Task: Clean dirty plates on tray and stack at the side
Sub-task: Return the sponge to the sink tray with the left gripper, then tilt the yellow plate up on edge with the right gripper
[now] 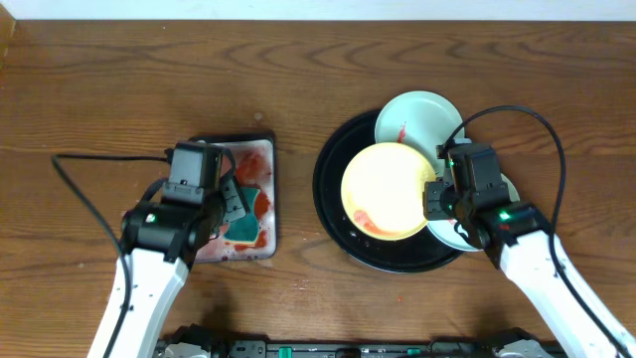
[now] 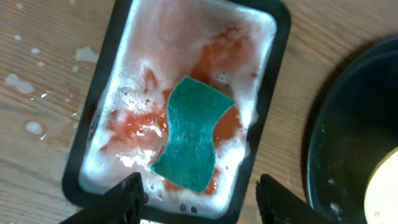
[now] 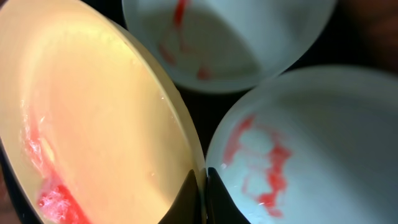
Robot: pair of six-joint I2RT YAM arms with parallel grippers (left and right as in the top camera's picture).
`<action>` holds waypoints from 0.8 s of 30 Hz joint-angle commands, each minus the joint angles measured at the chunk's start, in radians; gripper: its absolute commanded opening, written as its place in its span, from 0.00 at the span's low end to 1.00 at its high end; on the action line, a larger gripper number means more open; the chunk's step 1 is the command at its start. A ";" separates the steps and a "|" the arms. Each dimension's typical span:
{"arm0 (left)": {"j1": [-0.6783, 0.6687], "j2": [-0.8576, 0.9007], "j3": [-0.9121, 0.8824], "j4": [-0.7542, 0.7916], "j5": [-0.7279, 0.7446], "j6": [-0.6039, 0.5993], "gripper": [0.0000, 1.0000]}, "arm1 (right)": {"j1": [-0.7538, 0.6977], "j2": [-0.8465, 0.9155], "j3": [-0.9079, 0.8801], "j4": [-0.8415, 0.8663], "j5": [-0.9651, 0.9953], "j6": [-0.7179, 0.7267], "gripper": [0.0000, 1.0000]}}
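The right end effector (image 1: 434, 199) is clamped on the 3 o'clock rim of the yellow plate (image 1: 388, 189) on the tray (image 1: 326, 199), while the left end effector (image 2: 200, 190), fingers apart, hangs at the 6 o'clock end of the sponge (image 2: 189, 140), which lies 1-to-7 o'clock in the basin (image 2: 99, 93).

overhead straight down; left wrist over basin (image 2: 99, 93), right wrist very near yellow plate (image 3: 93, 112) (both in overhead).
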 commanded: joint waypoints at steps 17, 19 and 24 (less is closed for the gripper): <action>0.004 -0.078 0.026 -0.063 0.002 0.006 0.80 | 0.537 -0.134 0.014 0.192 0.818 -0.392 0.01; 0.004 -0.078 0.026 -0.063 0.002 0.006 0.80 | 0.586 -0.135 0.014 0.192 0.853 -0.406 0.01; 0.004 -0.078 0.026 -0.063 0.002 0.006 0.80 | 0.629 -0.135 0.014 0.194 0.936 -0.463 0.01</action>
